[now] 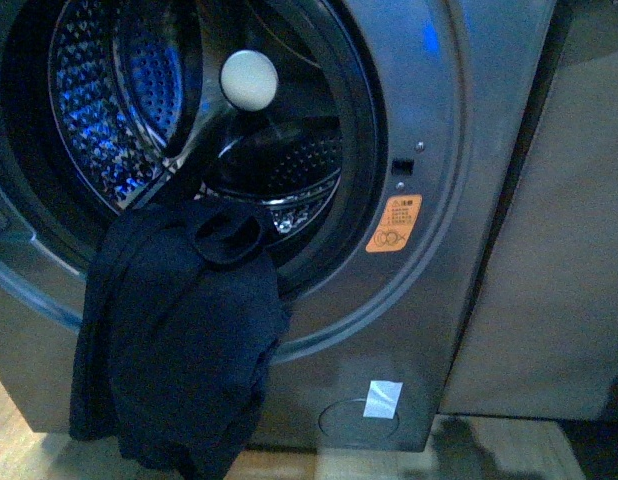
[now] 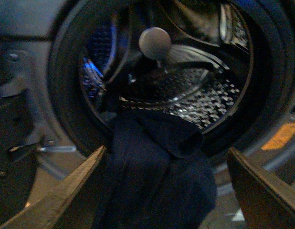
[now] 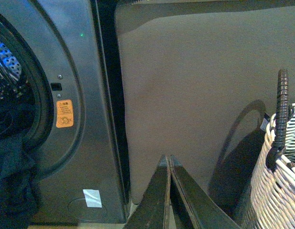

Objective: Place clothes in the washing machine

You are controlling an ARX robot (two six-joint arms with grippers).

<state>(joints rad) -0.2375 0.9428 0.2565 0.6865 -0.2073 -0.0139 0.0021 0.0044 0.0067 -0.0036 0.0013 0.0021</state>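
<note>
Front view, left to right: the clothes, a limp dark navy garment, drape over the lower lip of the washing machine porthole at about 7 o'clock of the opening, a small upper fold lying just inside the rim and the bulk hanging down the front panel toward the floor; a pale round ball shows in the perforated drum near 12 o'clock; the orange warning sticker sits at 4 o'clock outside the door seal, the white tape patch lower still; a plain grey-brown panel closes the right. Neither arm appears here. In the left wrist view the left gripper is spread wide, its fingers flanking the garment, which lies between and beyond them; contact cannot be confirmed. In the right wrist view the right gripper is pressed together on nothing, facing the panel, with a white wicker basket to one side and the garment well apart from it. Judged step: pushing the hanging bulk into the drum. To do it well, the left gripper should gather the fabric low, below the rim, lift it clear of the seal, and carry it deep inside so that no hem trails out.
</note>
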